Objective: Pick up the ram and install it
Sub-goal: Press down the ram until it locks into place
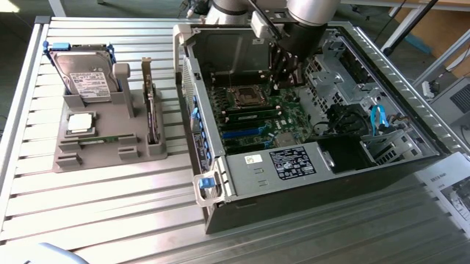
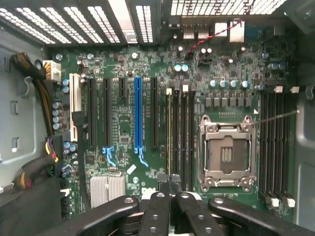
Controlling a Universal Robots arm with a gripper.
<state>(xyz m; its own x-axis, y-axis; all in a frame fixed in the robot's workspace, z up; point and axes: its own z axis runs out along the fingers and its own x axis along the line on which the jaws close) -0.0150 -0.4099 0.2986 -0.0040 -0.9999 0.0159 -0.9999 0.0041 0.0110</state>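
My gripper (image 1: 283, 82) hangs inside the open computer case (image 1: 309, 187), low over the motherboard (image 2: 123, 123). Its black fingertips (image 2: 162, 183) are shut, with nothing seen between them. In the wrist view the gripper (image 2: 169, 181) lies over one end of the memory slots beside the empty processor socket (image 2: 226, 152). A thin green ram (image 2: 170, 132) stands edge-on in the outermost of those slots. I cannot tell whether the fingertips touch it. Another ram stick (image 1: 99, 141) lies flat in the grey holder (image 1: 110, 160) at the exterior view's left.
The holder also carries a hard drive (image 1: 88, 77), a silver-topped processor chip (image 1: 79, 124) and an upright expansion card (image 1: 151, 110). Case walls, a drive cage (image 1: 228, 52) and cables (image 1: 378, 118) surround the board. The slatted table (image 1: 110, 209) lies in front of the case.
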